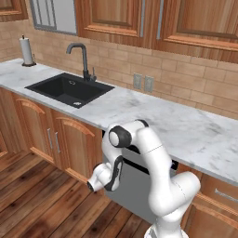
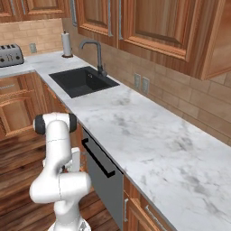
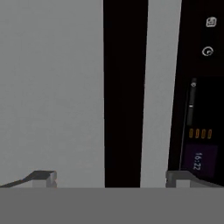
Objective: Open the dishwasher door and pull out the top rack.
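Note:
The dishwasher door [image 2: 107,187] is a flat grey panel under the marble counter, standing upright and closed. Its long black bar handle [image 2: 97,158] runs along the top. In the hand view the door [image 3: 52,87] is very near, with the handle [image 3: 125,87] running straight up the picture and the black control strip [image 3: 203,109] to its right. My gripper [image 3: 111,179] is open, its two fingertips [image 3: 43,178] spread wide on either side of the bar and apart from it. The top rack is hidden behind the closed door. My arm [image 1: 148,158] covers part of the door [image 1: 135,190].
A black sink [image 1: 69,88] with a dark faucet [image 1: 83,58] is set in the counter [image 1: 186,130] to the left. A paper towel roll [image 1: 27,51] and a toaster [image 2: 10,55] stand further off. Brown cabinet doors [image 1: 69,139] flank the dishwasher, above a wooden floor [image 1: 42,204].

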{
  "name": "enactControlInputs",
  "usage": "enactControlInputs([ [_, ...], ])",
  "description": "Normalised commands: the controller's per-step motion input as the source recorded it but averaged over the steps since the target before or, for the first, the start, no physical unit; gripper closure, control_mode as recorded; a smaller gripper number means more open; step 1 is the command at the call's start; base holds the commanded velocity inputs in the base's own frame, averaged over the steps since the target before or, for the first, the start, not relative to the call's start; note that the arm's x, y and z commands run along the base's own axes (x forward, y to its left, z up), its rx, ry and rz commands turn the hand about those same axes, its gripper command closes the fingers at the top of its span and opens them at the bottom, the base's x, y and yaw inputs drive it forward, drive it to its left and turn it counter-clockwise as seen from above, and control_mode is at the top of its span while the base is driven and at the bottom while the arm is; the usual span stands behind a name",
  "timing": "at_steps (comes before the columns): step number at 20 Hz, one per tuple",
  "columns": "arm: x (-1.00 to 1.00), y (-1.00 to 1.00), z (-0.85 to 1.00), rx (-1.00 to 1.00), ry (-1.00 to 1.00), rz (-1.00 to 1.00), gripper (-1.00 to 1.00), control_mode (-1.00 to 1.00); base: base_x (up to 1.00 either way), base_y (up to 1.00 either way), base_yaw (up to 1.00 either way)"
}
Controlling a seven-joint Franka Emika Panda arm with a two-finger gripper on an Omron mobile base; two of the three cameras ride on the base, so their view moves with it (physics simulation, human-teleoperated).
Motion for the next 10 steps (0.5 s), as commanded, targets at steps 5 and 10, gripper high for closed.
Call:
enactControlInputs([
  [5,0.28,-0.01,-0.09,0.00,-0.05,0.00,-1.00,-1.00,0.00,0.00,0.00],
  [10,0.17,0.00,-0.03,0.00,-0.08,0.00,-1.00,-1.00,0.00,0.00,0.00],
])
